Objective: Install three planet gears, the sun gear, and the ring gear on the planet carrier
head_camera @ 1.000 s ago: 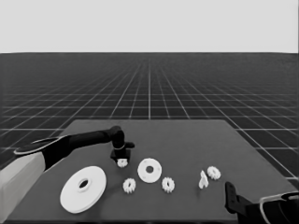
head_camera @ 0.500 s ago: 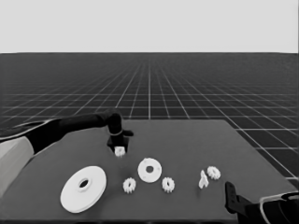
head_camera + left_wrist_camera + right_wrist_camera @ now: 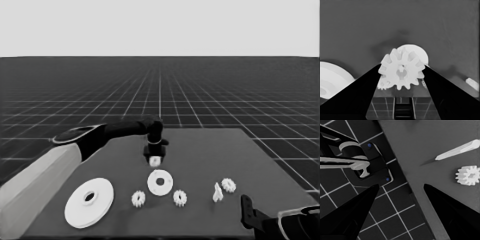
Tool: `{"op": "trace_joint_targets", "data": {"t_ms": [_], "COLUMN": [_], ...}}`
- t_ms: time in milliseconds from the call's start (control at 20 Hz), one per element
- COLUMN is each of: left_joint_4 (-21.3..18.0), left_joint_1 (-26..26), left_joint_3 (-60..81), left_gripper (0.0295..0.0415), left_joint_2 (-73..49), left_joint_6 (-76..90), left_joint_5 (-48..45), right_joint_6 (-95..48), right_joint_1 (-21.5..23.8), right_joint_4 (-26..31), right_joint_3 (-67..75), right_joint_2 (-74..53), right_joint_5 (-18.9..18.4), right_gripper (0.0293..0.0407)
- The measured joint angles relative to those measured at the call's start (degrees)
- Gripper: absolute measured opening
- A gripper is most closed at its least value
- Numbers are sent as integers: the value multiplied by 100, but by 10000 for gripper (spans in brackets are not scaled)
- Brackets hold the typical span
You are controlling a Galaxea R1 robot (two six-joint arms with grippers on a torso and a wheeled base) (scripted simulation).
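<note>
While the left arm reaches in from the left over the middle of the dark surface (image 3: 210, 150), its hand (image 3: 155, 159) hangs just beyond the smaller round part (image 3: 160, 182), raised off the surface. That left hand is closed on a planet gear (image 3: 402, 69), the two fingers (image 3: 367, 85) pressing the toothed rim from either side, with the gear's centre hole facing the wrist camera. Behind the held gear in the left wrist view, the smaller round part shows directly below it. On the surface, the larger round part (image 3: 89, 202) lies at the near left, well apart from the smaller one. Two more gears sit at the near side of the smaller round part, one to its left (image 3: 138, 198) and one to its right (image 3: 180, 197). Farther right, a fourth gear (image 3: 228, 185) lies just beside the thin white piece (image 3: 217, 192). At the near right corner the right arm waits, its hand (image 3: 400, 192) spread wide with nothing between the fingers, poised above the surface's edge.
</note>
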Motion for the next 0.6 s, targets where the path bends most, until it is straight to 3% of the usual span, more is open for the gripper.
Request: {"op": "trace_joint_targets", "data": {"t_ms": [100, 250, 600], "left_joint_4": [0, 583, 710], "left_joint_1": [0, 667, 816], "left_joint_3": [-31, -540, -738], "left_gripper": [312, 312, 312], "left_joint_2": [21, 189, 257], "left_joint_6": [6, 285, 388], "left_joint_5": [-1, -315, -419], "right_joint_6": [0, 0, 0], "right_joint_1": [0, 0, 0], "right_joint_4": [0, 0, 0], "right_joint_3": [0, 0, 0], "right_joint_2": [0, 0, 0], "right_joint_5": [0, 0, 0], "right_gripper": [385, 385, 385]}}
